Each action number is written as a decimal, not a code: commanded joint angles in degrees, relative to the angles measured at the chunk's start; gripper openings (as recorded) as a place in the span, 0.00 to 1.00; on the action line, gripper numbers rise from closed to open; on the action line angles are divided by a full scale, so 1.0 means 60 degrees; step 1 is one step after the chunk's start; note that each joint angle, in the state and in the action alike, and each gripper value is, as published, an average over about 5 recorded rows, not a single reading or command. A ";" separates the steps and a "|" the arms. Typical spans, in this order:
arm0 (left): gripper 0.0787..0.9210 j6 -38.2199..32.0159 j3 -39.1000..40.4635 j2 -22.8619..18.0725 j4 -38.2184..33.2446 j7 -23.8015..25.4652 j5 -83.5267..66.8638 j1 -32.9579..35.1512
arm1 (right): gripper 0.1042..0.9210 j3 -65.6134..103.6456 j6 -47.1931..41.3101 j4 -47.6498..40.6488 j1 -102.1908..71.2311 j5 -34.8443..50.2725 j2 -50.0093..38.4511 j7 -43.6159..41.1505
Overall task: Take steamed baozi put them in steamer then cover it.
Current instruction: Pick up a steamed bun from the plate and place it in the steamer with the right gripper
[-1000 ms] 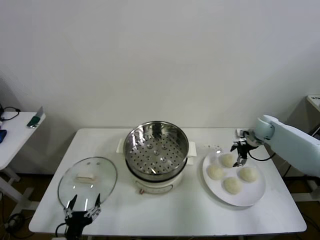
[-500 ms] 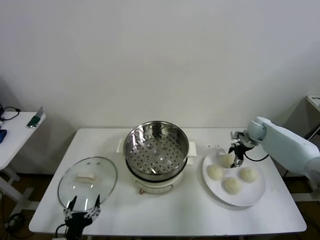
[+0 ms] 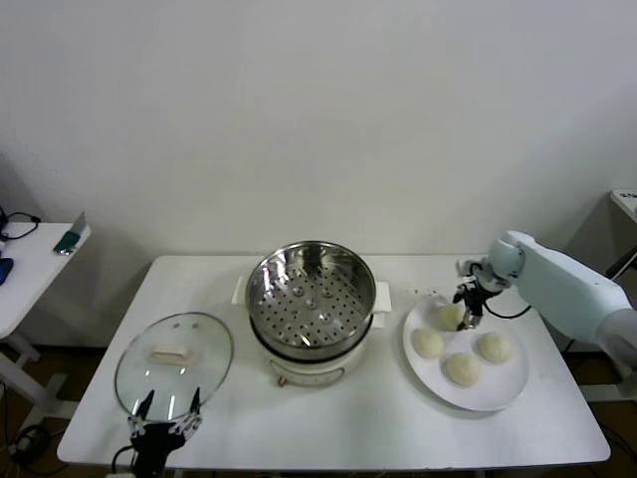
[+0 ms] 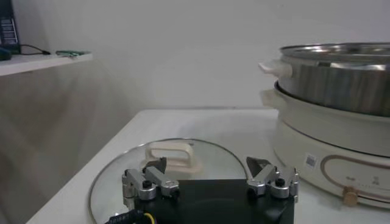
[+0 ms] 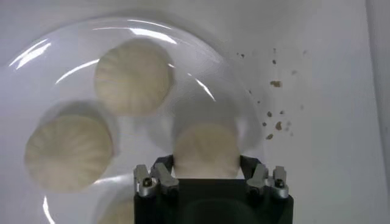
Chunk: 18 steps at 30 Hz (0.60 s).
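Head view: the first pick is in hand, with the right gripper [image 3: 467, 317] lowered over the rearmost baozi [image 3: 449, 317] on the glossy white plate [image 3: 503, 390] at right centre, while the perforated stainless steamer [image 3: 311, 295] stands empty at centre. The idle left gripper [image 3: 164, 418], fingers spread, sits at the lower left edge by the clear glass cover [image 3: 173, 360].

Right wrist view: the jaws grip that smooth, faintly pleated bun [image 5: 205, 148] at lower centre without visibly pressing it; the next move probably calls for a lift.

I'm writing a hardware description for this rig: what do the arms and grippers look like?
The right arm has smooth pale blue-white shells with a rounded joint and a thin black cable near the wrist. The right gripper and left gripper are black, with dark fingers on silver metal blocks with screws.
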 commanded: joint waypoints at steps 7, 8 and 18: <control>0.88 -0.0061 0.0040 0.0095 -0.0078 -0.0006 0.0039 0.0024 | 0.74 -0.2536 0.3134 0.2541 0.5297 0.1393 0.0504 -0.0766; 0.88 -0.0076 0.0040 0.0112 -0.0089 -0.0006 0.0037 0.0031 | 0.74 -0.2741 0.3470 0.2698 0.5793 0.1581 0.0737 -0.0835; 0.88 -0.0205 0.0018 0.0184 -0.0211 -0.0019 -0.0041 0.0078 | 0.74 -0.3282 0.5953 0.4111 0.6610 0.0702 0.3430 -0.0653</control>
